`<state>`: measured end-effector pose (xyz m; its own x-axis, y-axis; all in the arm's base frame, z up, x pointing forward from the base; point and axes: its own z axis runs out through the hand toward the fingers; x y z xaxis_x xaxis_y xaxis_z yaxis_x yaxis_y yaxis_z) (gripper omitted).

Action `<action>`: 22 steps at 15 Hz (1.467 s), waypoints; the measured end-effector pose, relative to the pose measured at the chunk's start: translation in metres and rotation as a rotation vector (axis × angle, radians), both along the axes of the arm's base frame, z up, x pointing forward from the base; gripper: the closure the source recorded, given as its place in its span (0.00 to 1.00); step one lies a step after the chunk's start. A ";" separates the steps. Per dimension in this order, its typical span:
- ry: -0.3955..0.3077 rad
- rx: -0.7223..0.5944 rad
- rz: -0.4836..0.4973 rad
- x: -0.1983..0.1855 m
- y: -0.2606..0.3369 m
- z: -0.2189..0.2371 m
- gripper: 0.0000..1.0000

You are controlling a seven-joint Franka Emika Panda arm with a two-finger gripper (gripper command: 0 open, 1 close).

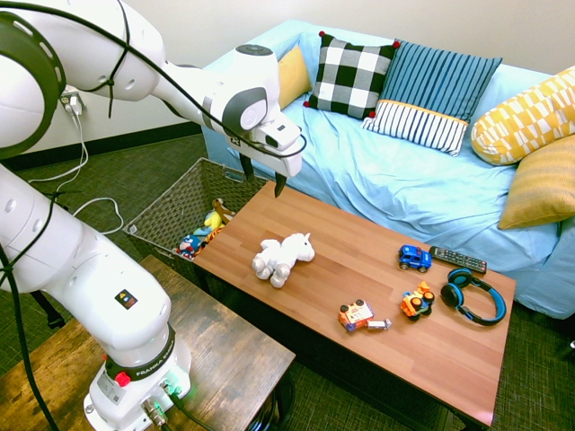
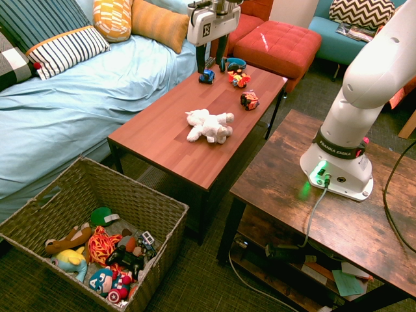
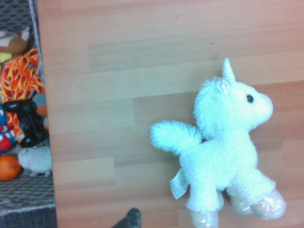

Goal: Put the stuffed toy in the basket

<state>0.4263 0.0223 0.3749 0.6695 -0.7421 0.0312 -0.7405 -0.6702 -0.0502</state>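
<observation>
Nearest the lens: small white plush unicorn with glittery grey hooves [image 3: 223,156], on its side mid-way along the reddish wooden coffee table [image 1: 359,269], toward the basket end. Woven grey basket [image 2: 149,208] on the floor off that end, toys inside. Gripper [image 1: 260,178] overhead, fingers apart, holding nothing. At the far end: blue toy car [image 1: 414,259], two orange toy vehicles [image 1: 359,316], blue headphones [image 1: 472,296], black remote [image 1: 456,259].
</observation>
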 end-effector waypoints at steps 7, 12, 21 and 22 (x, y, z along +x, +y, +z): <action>-0.006 -0.029 0.023 0.011 0.000 -0.058 0.00; 0.012 -0.041 -0.025 0.010 -0.015 -0.138 0.00; 0.046 -0.037 -0.088 0.034 -0.040 -0.233 0.00; 0.053 -0.041 -0.093 0.037 -0.043 -0.241 0.00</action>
